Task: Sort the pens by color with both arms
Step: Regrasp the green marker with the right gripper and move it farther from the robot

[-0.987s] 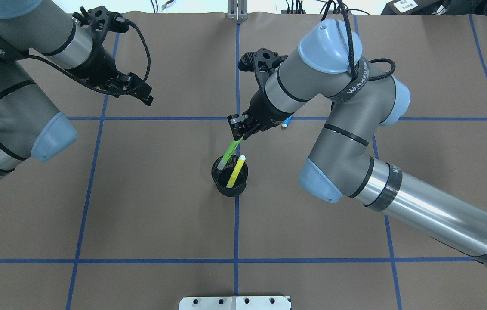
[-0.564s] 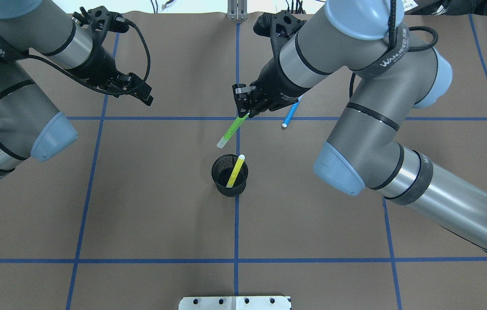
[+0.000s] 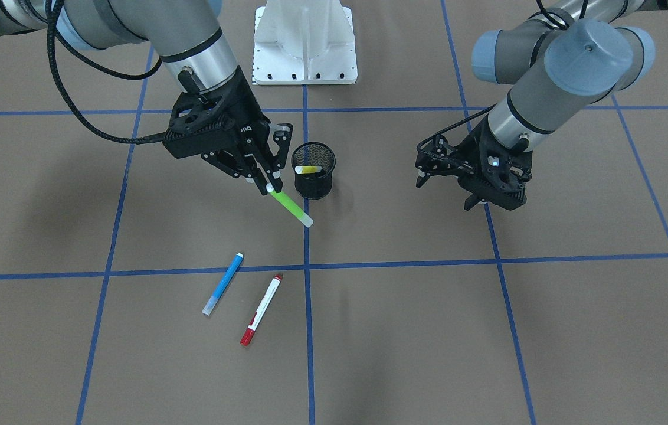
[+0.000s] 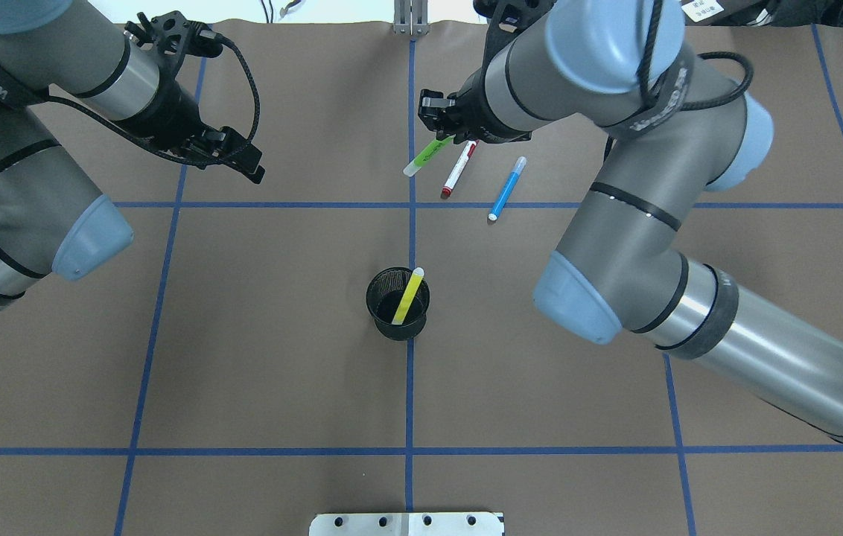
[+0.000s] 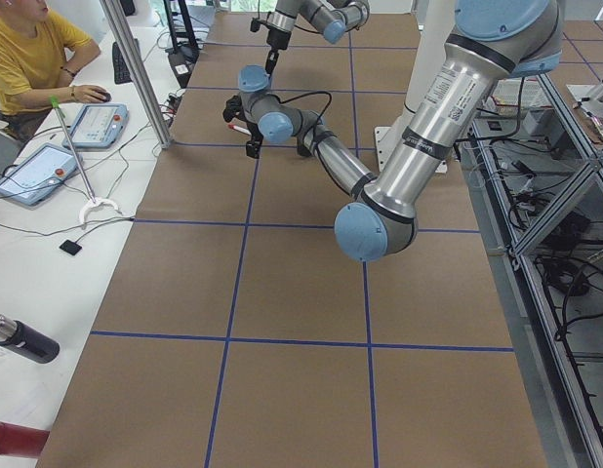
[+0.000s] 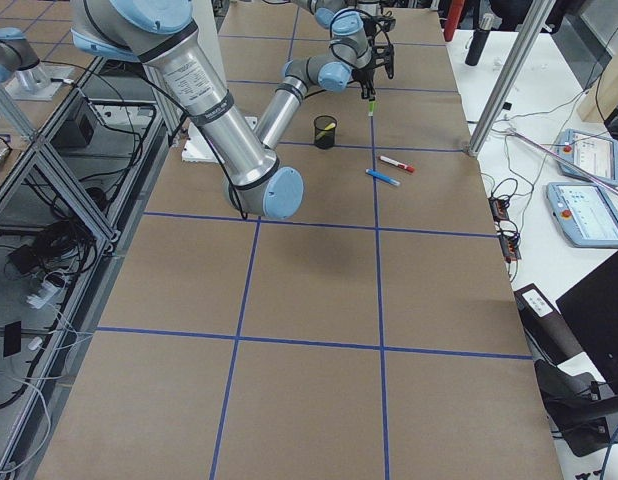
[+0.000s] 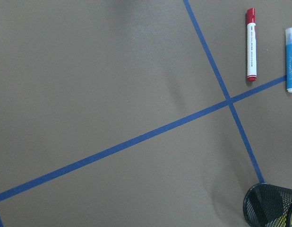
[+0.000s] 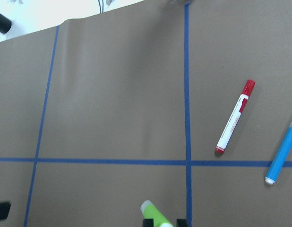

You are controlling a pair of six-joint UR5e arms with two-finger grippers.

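Observation:
My right gripper (image 4: pixel 442 134) is shut on the upper end of a bright green pen (image 4: pixel 427 155), which hangs tilted, pale cap down, above the table (image 3: pixel 290 208). Its capped tip shows at the bottom of the right wrist view (image 8: pixel 155 215). A white pen with red ends (image 4: pixel 459 170) and a blue pen (image 4: pixel 506 188) lie side by side just right of it. A yellow pen (image 4: pixel 408 295) leans inside the black mesh cup (image 4: pixel 397 324) at mid-table. My left gripper (image 4: pixel 243 160) hovers open and empty at the far left, away from all pens.
Blue tape lines divide the brown table cover into squares. The white base pedestal (image 3: pixel 304 44) stands at the robot's edge. A person (image 5: pixel 28 58) sits at a side desk with tablets beyond the table's far edge.
My right gripper has lifted the green pen out of the mesh cup and carried it away from the robot, beside the red-ended pen. The left arm has stayed still.

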